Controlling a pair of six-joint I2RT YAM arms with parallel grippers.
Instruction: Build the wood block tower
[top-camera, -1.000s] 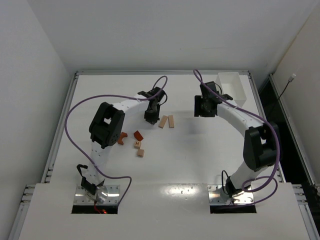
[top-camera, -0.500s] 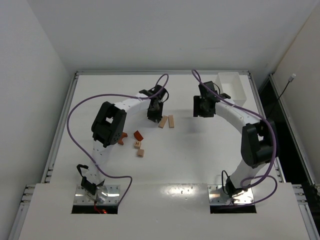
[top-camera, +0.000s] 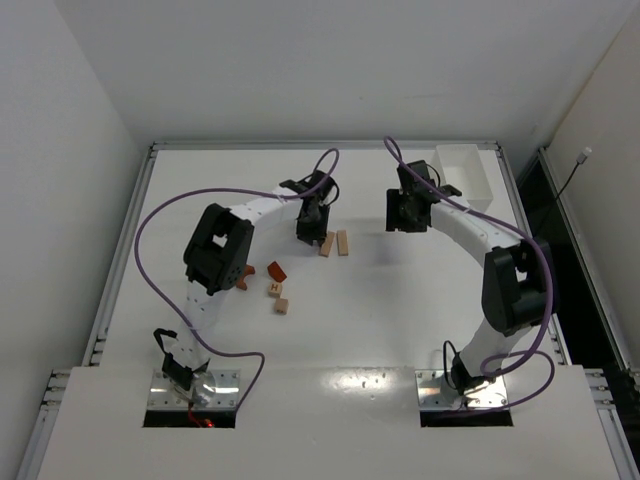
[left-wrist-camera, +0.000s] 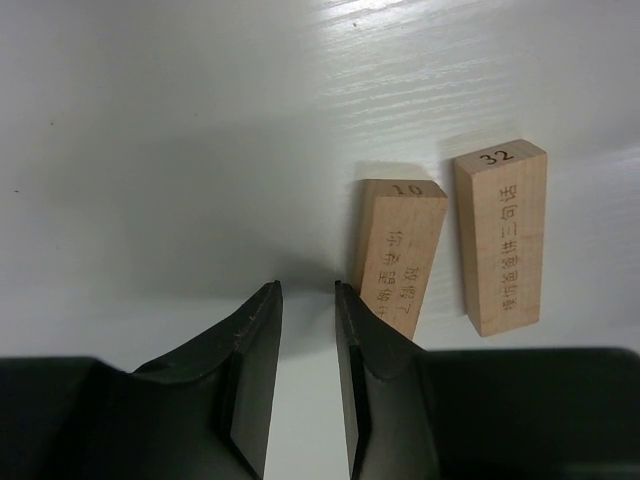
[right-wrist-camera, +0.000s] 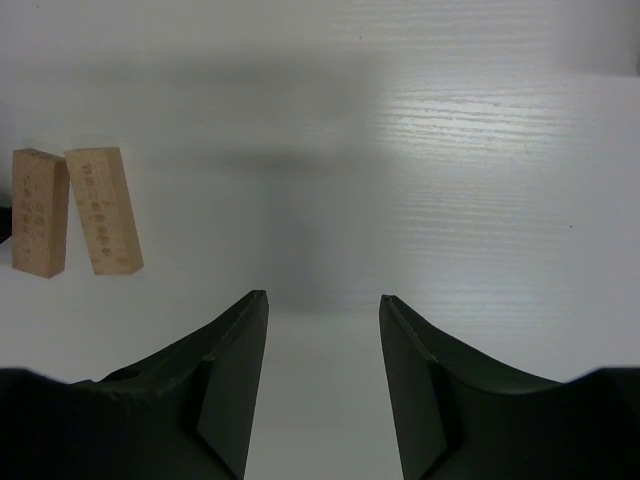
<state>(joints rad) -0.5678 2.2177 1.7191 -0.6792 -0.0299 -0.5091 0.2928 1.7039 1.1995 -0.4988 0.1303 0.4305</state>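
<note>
Cataloguing what lies within my reach, item by item.

- Left gripper (left-wrist-camera: 307, 290): jaws a narrow slit apart with nothing between them, hanging just beside plank 10 (left-wrist-camera: 400, 255). One finger looks to touch that plank's near corner, though the angle leaves this unsure.
- Plank 32 (left-wrist-camera: 500, 235): flat, just beside plank 10 with a small gap between them, the two not quite parallel.
- Right gripper (right-wrist-camera: 322, 297): jaws well apart and empty, over bare table (right-wrist-camera: 480, 150), with both planks off to one side.
- Loose stock, apart from the planks toward the near edge: reddish-brown wedge (top-camera: 277, 270), orange arch, lettered tan cube (top-camera: 274, 289), plain tan cube (top-camera: 282, 306).
- Of the wood block tower, nothing stands yet, as I judge.
- Handling note: the planks look like the base. I should keep pushing plank 10 with the finger to straighten it beside plank 32. Cubes should come one at a time, gripped across flat faces and set down squarely.
</note>
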